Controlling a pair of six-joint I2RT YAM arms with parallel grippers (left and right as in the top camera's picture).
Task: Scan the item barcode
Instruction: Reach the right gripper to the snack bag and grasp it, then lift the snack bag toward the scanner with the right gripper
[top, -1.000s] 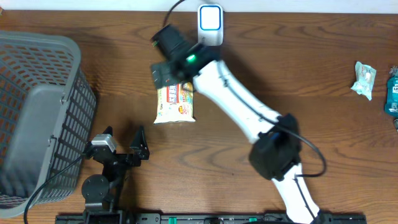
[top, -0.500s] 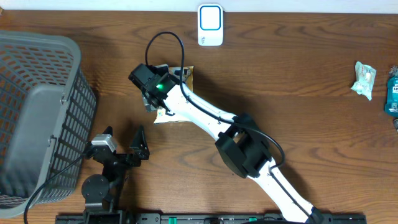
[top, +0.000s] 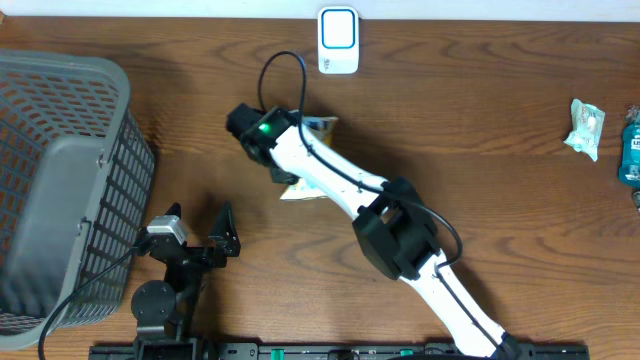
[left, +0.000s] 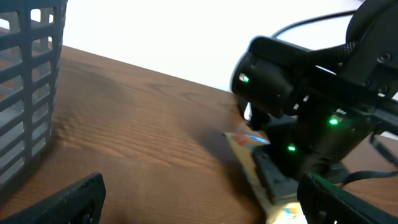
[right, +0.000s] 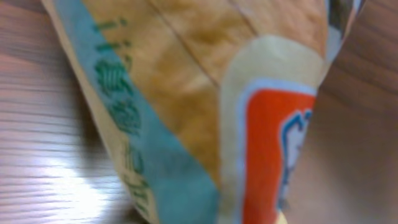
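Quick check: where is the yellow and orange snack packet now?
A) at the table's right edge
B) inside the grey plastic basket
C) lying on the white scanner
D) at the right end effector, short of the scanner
D: the yellow and orange snack packet is in the shut right end effector, short of the white scanner.

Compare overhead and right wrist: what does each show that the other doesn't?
Overhead only: the grey basket, the white scanner, the open left gripper and a small wrapper near the right edge. Right wrist only: close-up print on the snack packet, with a teal stripe and an orange panel. Both: the snack packet and the wooden table.
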